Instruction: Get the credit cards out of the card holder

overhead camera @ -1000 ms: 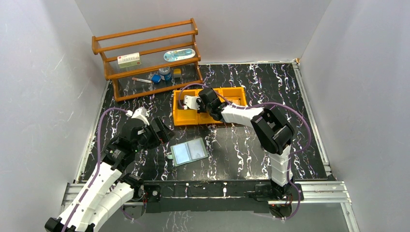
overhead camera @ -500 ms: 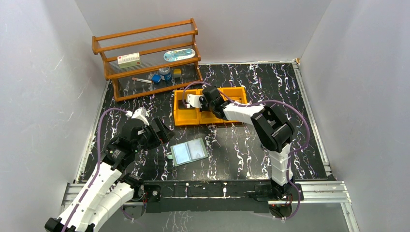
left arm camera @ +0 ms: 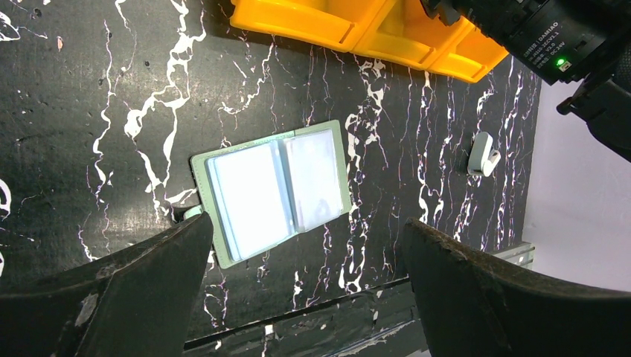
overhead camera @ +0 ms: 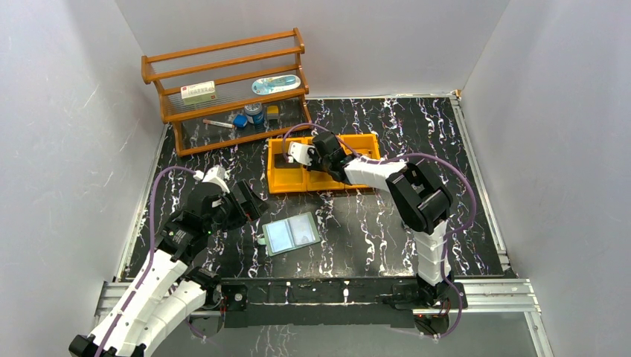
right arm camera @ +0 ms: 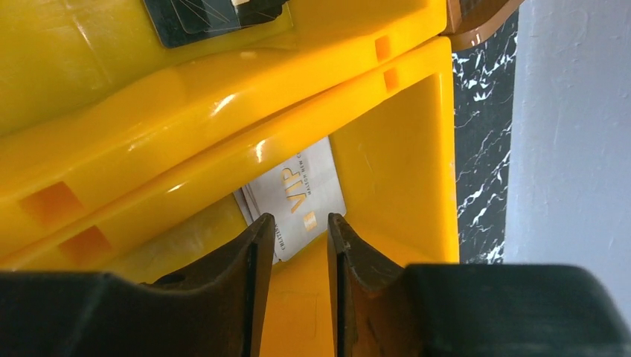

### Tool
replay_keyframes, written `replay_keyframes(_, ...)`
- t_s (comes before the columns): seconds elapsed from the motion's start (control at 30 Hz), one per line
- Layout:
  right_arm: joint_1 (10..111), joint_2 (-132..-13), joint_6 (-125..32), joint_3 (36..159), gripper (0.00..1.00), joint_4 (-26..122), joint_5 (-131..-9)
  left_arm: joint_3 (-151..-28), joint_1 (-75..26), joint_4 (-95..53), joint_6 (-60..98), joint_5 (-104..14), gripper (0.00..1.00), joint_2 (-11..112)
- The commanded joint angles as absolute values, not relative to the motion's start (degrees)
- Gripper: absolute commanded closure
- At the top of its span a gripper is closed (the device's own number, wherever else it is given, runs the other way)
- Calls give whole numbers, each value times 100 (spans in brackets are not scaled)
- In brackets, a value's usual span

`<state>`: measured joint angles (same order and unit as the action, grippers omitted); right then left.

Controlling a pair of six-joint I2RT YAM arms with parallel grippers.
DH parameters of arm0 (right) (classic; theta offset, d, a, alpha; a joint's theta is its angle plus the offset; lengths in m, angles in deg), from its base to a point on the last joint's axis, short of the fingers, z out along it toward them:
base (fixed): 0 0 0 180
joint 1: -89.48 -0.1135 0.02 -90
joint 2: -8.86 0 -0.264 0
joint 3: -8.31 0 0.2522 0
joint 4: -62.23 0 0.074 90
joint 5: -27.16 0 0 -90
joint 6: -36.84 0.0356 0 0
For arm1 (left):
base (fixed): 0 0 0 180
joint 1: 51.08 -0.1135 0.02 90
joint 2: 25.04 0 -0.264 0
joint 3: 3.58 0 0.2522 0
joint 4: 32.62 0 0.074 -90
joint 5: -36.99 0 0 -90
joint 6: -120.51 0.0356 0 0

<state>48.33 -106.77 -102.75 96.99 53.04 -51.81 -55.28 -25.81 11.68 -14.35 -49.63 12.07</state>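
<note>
Right wrist: right pincer (right arm camera: 298, 223) parted over credit card (right arm camera: 306, 187) in bin (right arm camera: 394, 149).

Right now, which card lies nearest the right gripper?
The pale card lettered VIP, just past the right gripper; the dark card lies in the next compartment.

The top external camera hangs high above and behind the arm bases, tilted down and forward. It is far enough back to take in the whole black marbled desk (overhead camera: 357, 242), with the wooden rack (overhead camera: 223, 89) at 11 o'clock and the orange bin (overhead camera: 286, 183) near centre. The left wrist camera looks steeply down from mid height, out between the fingers of the left end effector (left arm camera: 298, 245), onto the card holder (left arm camera: 271, 190), with the bin's edge at 12 o'clock; the overhead view shares both. The right wrist camera sits very close above that bin, looking past the right end effector (right arm camera: 299, 223) at a VIP credit card (right arm camera: 301, 197).
</note>
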Motion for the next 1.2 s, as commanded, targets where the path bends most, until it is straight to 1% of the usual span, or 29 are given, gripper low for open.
replay_keyframes(0.0,4948,-10417,-9739,9895,58,5468,-5389,-5491,-2604,1278,-1413,-4989,2,1164)
replay_keyframes(0.13,5015,-10391,-9544,9915,55,5436,-5308,-5480,-2603,1289,-1423,-4984,2,1144)
replay_keyframes(0.23,5043,-10132,-9163,9884,54,5453,-5413,-5488,-2608,1284,-1422,-4955,2,1136)
replay_keyframes(0.33,5038,-9680,-8443,9848,52,5505,-5587,-5492,-2604,1242,-1378,-4888,2,1159)
replay_keyframes(0.43,5046,-9151,-7234,9711,49,5506,-5660,-5481,-2604,1215,-1361,-4833,2,1227)
replay_keyframes(0.47,5046,-8835,-6715,9626,45,5499,-5727,-5469,-2604,1205,-1361,-4809,2,1265)
replay_keyframes(0.53,5045,-8453,-5346,9418,31,5372,-5720,-5441,-2602,1205,-1361,-4737,2,1364)
replay_keyframes(0.57,5040,-8283,-4768,9373,27,5118,-5741,-5428,-2603,1207,-1363,-4681,2,1424)
replay_keyframes(0.6,5044,-8141,-4235,9319,27,4835,-5842,-5414,-2604,1200,-1361,-4632,2,1482)
replay_keyframes(0.7,5054,-7770,-3252,8957,25,4416,-6580,-5394,-2608,1220,-1352,-4514,2,1688)
replay_keyframes(0.83,5047,-7477,-2103,8328,29,4411,-7645,-5390,-2605,1215,-1309,-4296,6,2004)
replay_keyframes(0.9,5021,-7394,-1365,7825,31,4652,-8005,-5406,-2604,1164,-1310,-4182,7,2186)
replay_keyframes(1.03,4773,-7293,-649,7098,33,4869,-7914,-5527,-2597,967,-1264,-3846,11,2556)
replay_keyframes(1.17,4465,-7396,-470,6911,37,4801,-7818,-5540,-2582,946,-1289,-3613,14,2831)
